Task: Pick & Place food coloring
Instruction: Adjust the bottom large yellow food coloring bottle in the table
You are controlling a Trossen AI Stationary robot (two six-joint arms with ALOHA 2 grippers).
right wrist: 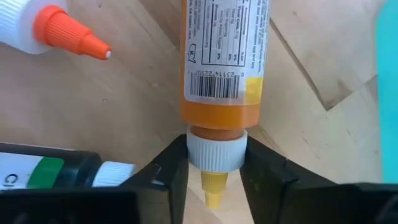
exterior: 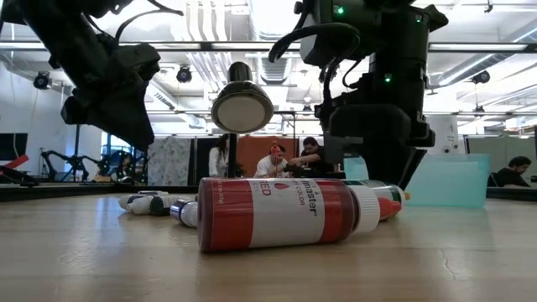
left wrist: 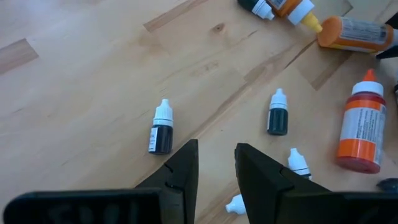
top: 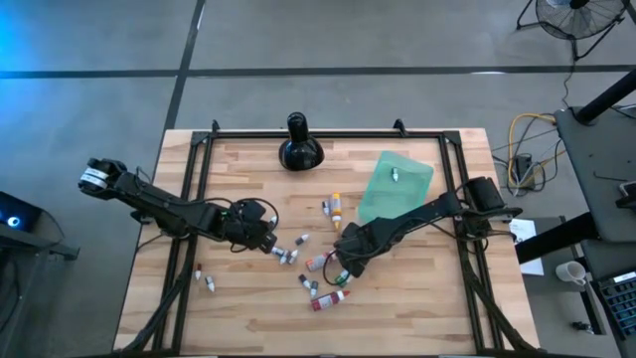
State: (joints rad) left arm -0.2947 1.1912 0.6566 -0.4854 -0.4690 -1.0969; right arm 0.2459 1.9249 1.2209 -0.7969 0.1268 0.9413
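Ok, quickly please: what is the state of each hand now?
Left hand: slightly open, holding nothing, over small vials.
Right hand: closed on the white cap of the orange bottle.

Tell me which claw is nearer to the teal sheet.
Right. The right claw sits just off the teal sheet's near corner, closed on an orange bottle's cap; the left claw is farther away across the table's middle.

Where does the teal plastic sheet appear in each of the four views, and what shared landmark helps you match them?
High view: the teal sheet lies right of centre.
Low view: a pale teal panel at right.
Left wrist view: not in it.
Right wrist view: a teal strip at one edge.
Landmark: the right gripper, fingers around an orange bottle.
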